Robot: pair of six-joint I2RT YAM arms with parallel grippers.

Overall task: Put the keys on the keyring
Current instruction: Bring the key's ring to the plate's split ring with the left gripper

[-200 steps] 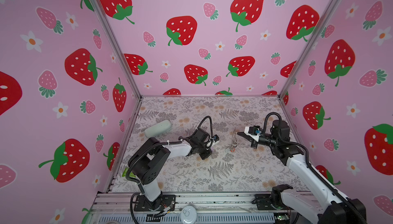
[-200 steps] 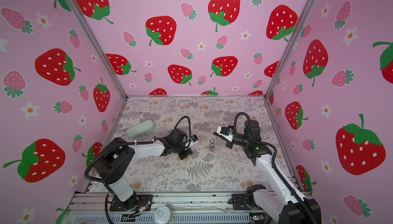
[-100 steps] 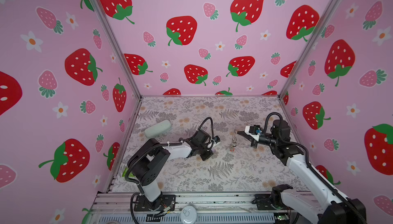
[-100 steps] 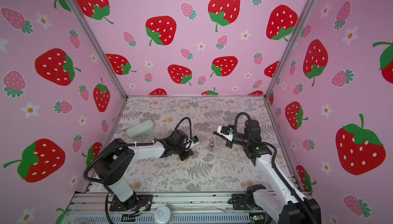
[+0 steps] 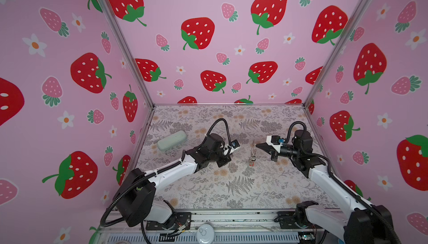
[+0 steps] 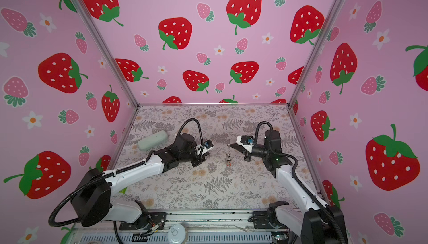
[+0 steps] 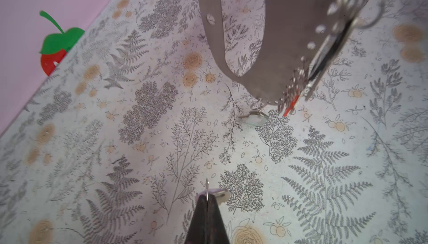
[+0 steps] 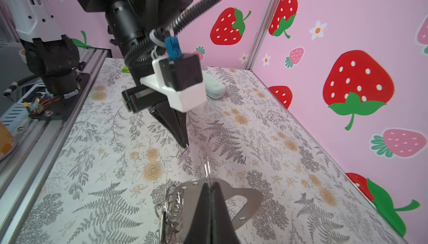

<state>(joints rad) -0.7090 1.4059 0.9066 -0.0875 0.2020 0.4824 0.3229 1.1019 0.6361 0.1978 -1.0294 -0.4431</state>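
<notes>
The right jaws, in both top views, are pinched shut at the top of the keyring (image 5: 252, 156) (image 6: 228, 157), which hangs from them as a small bunch over the middle of the counter (image 5: 208, 191). The left jaws point down towards it from the left, with their tips hidden under the wrist. A pale green case (image 5: 172, 140) lies well apart, near the left wall.

In the left wrist view, the left jaws are closed tight on the thin wire loop of the lilac key (image 7: 216, 193). Beyond it hangs the brown strap (image 7: 289, 34). A black key (image 7: 324, 51) and a red key (image 7: 290, 107) hang along its side, and a white key (image 7: 254, 117) at the bottom hangs clear of the counter.

In the right wrist view, the right jaws are shut on the thin silver ring (image 8: 206, 167), with the strap spread behind them. The lilac key dangles from the left jaws well short of the ring, not touching it. The case lies behind the left arm.
</notes>
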